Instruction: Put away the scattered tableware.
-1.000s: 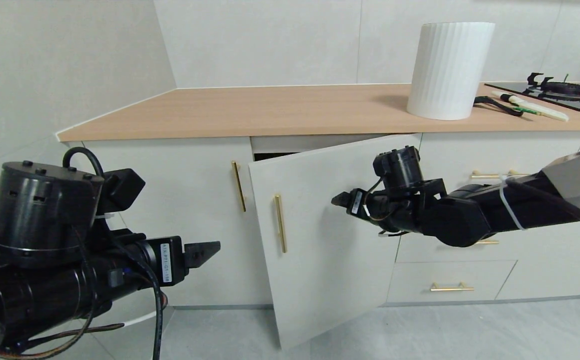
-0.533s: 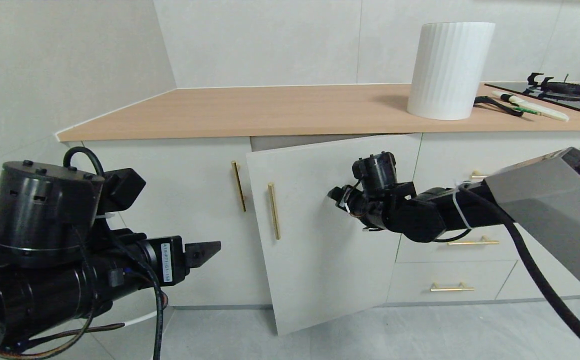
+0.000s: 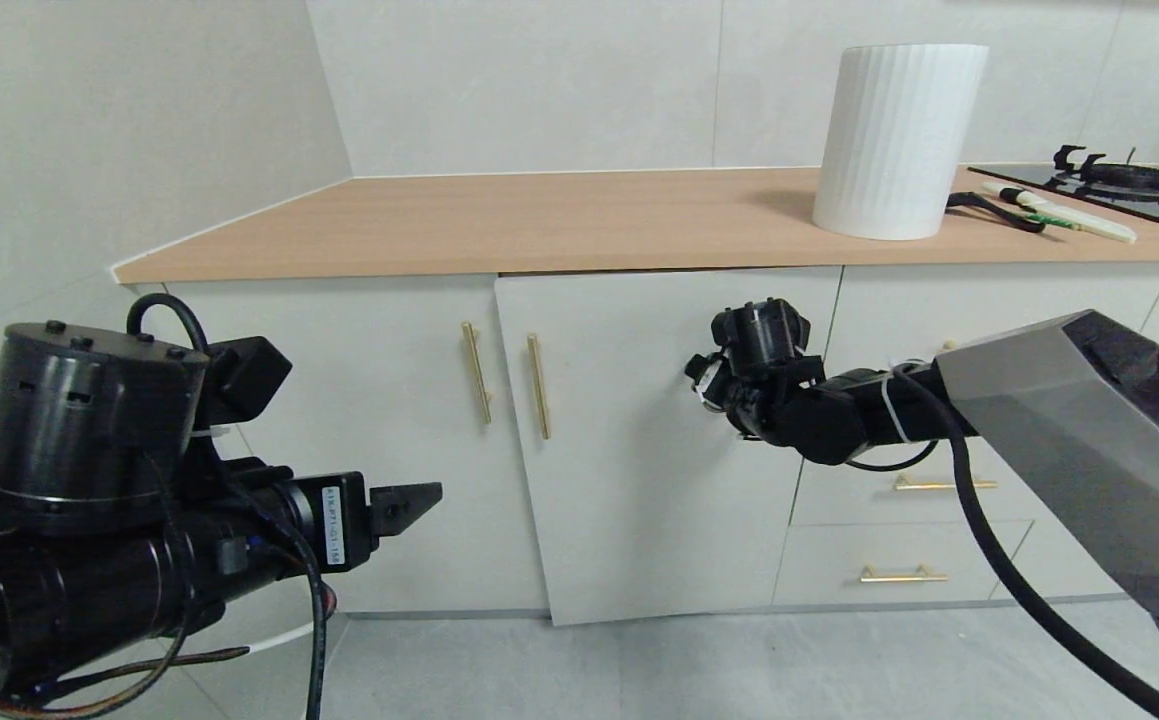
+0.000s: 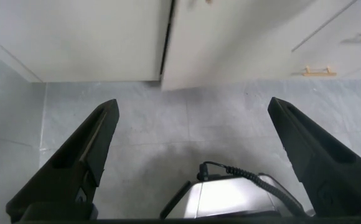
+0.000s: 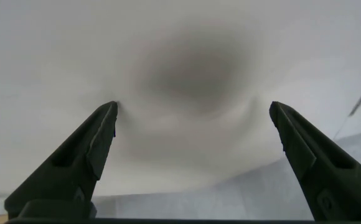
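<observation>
Set against the slightly ajar cabinet door (image 3: 639, 480) with the right gripper (image 3: 696, 374) spread wide and empty, right of its upright handle (image 3: 538, 386), far nearer than the open left gripper (image 3: 424, 497) low at left.

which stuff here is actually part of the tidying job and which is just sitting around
Part of the job: cabinet door, slightly ajar; right pincer, open, against its face; utensils on the counter by the hob, likely tableware not yet stowed.

Just about: white ribbed container; hob; drawers; left pincer, open, held low off to the side.
</observation>
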{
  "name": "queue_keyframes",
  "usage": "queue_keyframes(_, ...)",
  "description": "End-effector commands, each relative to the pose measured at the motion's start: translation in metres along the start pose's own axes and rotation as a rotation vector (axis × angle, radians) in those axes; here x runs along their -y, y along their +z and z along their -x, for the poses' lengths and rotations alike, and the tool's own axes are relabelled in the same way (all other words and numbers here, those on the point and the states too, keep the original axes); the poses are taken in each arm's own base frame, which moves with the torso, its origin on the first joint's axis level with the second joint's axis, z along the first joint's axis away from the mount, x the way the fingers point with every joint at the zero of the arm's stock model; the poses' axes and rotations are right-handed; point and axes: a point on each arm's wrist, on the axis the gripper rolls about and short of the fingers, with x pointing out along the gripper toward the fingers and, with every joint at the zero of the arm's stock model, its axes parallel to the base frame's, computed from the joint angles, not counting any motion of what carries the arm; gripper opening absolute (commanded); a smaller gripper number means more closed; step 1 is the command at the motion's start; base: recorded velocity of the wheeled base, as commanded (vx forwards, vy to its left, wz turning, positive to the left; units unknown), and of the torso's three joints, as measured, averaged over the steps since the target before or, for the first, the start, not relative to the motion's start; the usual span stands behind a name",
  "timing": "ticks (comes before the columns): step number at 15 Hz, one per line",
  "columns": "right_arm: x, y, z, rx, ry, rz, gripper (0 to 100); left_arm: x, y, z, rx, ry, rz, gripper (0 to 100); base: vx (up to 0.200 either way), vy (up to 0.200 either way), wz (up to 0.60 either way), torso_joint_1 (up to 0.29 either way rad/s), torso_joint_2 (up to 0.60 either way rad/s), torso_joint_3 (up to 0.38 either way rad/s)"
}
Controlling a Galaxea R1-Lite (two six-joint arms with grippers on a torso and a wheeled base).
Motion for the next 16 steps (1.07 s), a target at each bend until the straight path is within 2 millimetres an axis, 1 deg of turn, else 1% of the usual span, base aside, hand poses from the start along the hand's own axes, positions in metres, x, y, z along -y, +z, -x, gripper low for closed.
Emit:
queue_keyframes(1, 0.008, 0.0, -0.016, 0.024, -0.032, -0.008, 100, 0.0, 0.0, 0.0, 0.0, 0.001, 0.001, 100, 0.0, 0.0, 0.0, 0.0, 0.0, 0.0)
queue_keyframes(5, 0.011, 0.003, -0.019, 0.033, -0.041, -0.013, 100, 0.0, 0.0, 0.0, 0.0, 0.001, 0.001, 100, 0.0, 0.0, 0.0, 0.0, 0.0, 0.0)
queue_keyframes(8, 0.007, 0.012, -0.008, 0.032, -0.025, -0.016, 100, 0.0, 0.0, 0.0, 0.0, 0.001, 0.001, 100, 0.0, 0.0, 0.0, 0.0, 0.0, 0.0)
queue_keyframes(9, 0.009, 0.012, 0.016, -0.036, -0.001, 0.007, 100, 0.0, 0.0, 0.0, 0.0, 0.001, 0.001, 100, 0.0, 0.0, 0.0, 0.0, 0.0, 0.0)
queue_keyframes(10, 0.011, 0.014, 0.033, -0.099, 0.042, 0.017, 100, 0.0, 0.0, 0.0, 0.0, 0.001, 0.001, 100, 0.0, 0.0, 0.0, 0.0, 0.0, 0.0)
queue_keyframes(11, 0.021, 0.017, 0.063, -0.23, 0.136, 0.038, 100, 0.0, 0.0, 0.0, 0.001, 0.0, 0.001, 100, 0.0, 0.0, 0.0, 0.0, 0.0, 0.0)
queue_keyframes(12, 0.026, 0.023, 0.087, -0.326, 0.246, 0.071, 100, 0.0, 0.0, 0.0, 0.001, 0.0, 0.001, 100, 0.0, 0.0, 0.0, 0.0, 0.0, 0.0)
queue_keyframes(14, 0.029, 0.03, 0.105, -0.357, 0.359, 0.108, 100, 0.0, 0.0, 0.001, 0.002, 0.0, 0.001, 100, 0.0, 0.0, 0.0, 0.0, 0.0, 0.0)
queue_keyframes(16, 0.032, 0.043, 0.126, -0.296, 0.362, 0.144, 100, -0.001, 0.001, 0.003, 0.009, -0.003, 0.003, 100, 0.0, 0.0, 0.0, 0.0, 0.0, 0.0)
